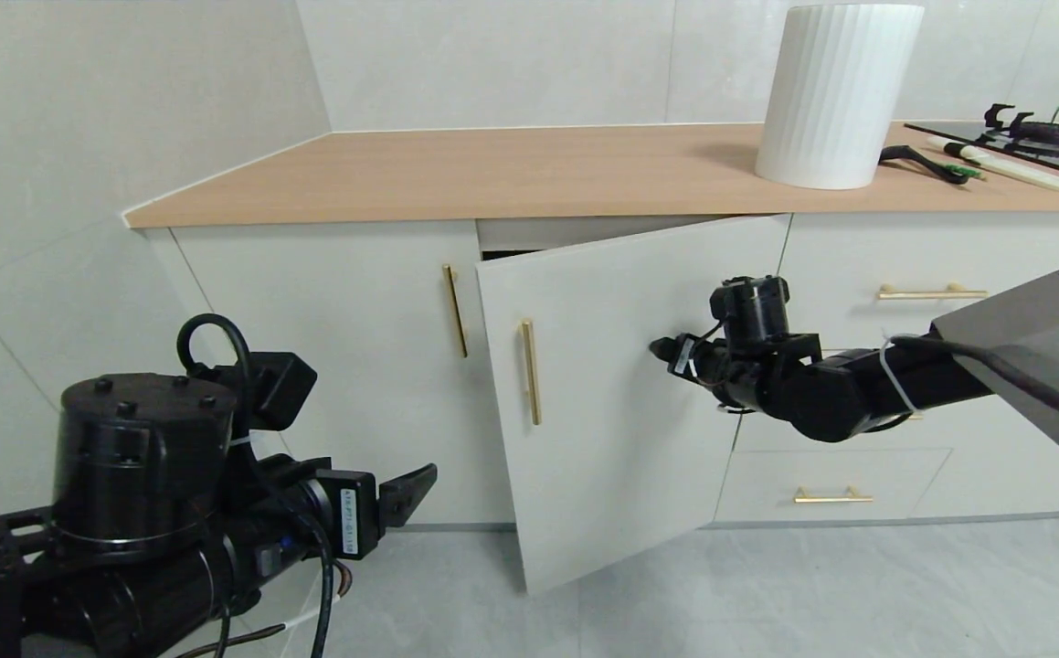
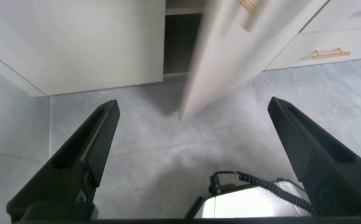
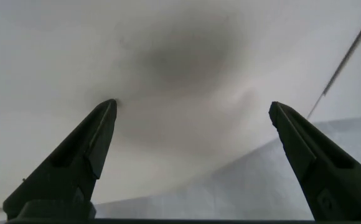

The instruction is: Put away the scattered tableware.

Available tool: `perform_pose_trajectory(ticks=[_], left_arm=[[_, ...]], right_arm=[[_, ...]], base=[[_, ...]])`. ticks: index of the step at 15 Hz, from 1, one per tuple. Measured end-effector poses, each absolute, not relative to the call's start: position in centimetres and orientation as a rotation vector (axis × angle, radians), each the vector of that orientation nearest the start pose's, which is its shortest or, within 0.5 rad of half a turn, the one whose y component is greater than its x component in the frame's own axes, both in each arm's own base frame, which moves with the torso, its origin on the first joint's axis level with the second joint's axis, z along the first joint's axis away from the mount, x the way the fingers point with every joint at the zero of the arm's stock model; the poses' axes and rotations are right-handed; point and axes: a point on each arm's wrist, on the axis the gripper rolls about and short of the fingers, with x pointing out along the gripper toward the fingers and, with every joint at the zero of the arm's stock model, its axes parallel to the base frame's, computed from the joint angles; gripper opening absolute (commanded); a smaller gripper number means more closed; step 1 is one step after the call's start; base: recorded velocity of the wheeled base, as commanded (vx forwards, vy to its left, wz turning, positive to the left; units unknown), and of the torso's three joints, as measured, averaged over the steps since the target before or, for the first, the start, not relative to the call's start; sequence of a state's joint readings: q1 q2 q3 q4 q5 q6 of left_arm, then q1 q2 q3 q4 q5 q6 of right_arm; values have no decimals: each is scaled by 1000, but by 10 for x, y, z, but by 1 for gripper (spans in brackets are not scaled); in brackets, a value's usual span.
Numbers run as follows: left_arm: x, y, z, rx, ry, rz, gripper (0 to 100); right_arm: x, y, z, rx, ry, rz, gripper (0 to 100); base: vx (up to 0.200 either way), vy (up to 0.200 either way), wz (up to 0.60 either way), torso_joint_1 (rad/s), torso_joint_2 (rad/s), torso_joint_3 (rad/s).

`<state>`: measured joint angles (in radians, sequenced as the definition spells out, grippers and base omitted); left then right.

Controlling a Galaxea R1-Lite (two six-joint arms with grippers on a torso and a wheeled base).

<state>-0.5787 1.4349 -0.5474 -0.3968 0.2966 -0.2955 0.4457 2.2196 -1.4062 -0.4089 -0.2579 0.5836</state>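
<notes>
The right gripper [image 1: 660,347] has its two fingers spread wide and holds nothing; it sits right up against the flat front of the open cupboard door [image 1: 620,402], at about 3 o'clock from that door's gold handle [image 1: 531,372]; in the right wrist view one fingertip [image 3: 109,106] looks like it is touching the door, and I cannot tell if the other one is.

The left gripper [image 2: 193,109] also has two fingers spread wide and holds nothing; it hangs low over the grey floor [image 2: 155,149], down at 7 o'clock in the head view, well apart from the door; the left wrist view shows the door's bottom corner and the dark inside of the cupboard [image 2: 183,37].

One door is swung open and one shut door [image 1: 337,366] is beside it at 9 o'clock; four gold handles can be counted on the cupboard fronts.

Above them runs one wooden counter [image 1: 492,174]; one tall white ribbed pot [image 1: 835,96] stands on it at about 1 o'clock in the head view.

The tableware lies on the counter just past the pot, at 2 o'clock: two long things, one black-handled tool [image 1: 922,162] and one pale long tool [image 1: 1013,170] with a bit of green on it; they lie near each other, beside the black stove top [image 1: 1050,137], far from both grippers.
</notes>
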Motion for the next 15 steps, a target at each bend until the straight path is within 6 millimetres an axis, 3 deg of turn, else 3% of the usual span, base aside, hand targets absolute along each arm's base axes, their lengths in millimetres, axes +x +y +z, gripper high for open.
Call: perform_pose_trajectory(ticks=[5,10,15], left_arm=[[186,-114,162,-81,481,-207,100],[186,-114,161,-79,483,-208,100],[186,-114,161,-79,485,-207,100]], right_arm=[[433,186,116,471,355,-45,100],[459,163,111,487,303,-132,100],[468,149,111,495,284,-162,100]], base=[[0,0,0,0,0,0],[0,0,0,0,0,0],[0,0,0,0,0,0]])
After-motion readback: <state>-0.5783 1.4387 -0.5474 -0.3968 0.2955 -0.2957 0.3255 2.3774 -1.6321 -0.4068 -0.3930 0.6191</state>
